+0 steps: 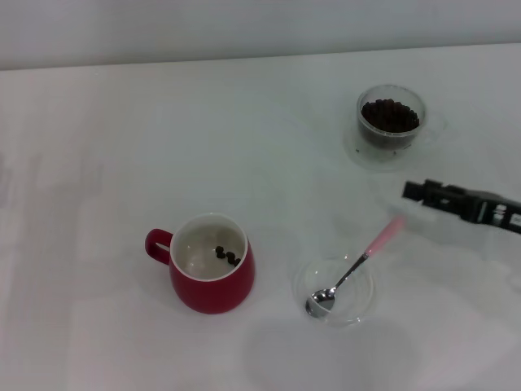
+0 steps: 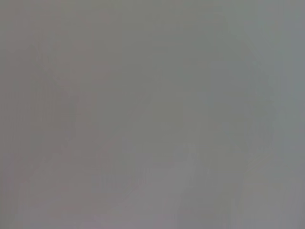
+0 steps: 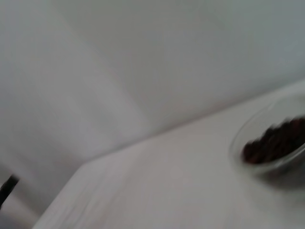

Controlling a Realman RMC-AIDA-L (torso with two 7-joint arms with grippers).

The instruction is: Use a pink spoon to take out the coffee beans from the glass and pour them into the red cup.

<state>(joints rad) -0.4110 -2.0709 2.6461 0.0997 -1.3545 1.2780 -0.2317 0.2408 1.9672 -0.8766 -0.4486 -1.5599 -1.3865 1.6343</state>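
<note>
Nearest to us in the head view sits a shallow clear dish (image 1: 334, 291), and the pink spoon (image 1: 355, 267) lies in it: the shiny bowl rests on the dish floor, and the pale pink handle leans out over the rim, pointing up toward the right end effector (image 1: 409, 191). We take that dish as our landmark.

To its left, near but not touching, stands the red cup (image 1: 212, 263), upright, its loop handle turned away from the dish. A few coffee beans (image 1: 227, 256) lie on its white inside.

Beyond the dish and somewhat to its right, well apart, stands the glass (image 1: 391, 123) on the white worktop (image 1: 106, 163), with a dark heap of beans inside (the right wrist view also catches this glass (image 3: 271, 148) at its edge).

Between the glass and the dish, the right end effector reaches in from the right side, dark and slim, apart from the spoon's handle; we cannot tell whether it is open or closed. We see nothing of the left end effector.
</note>
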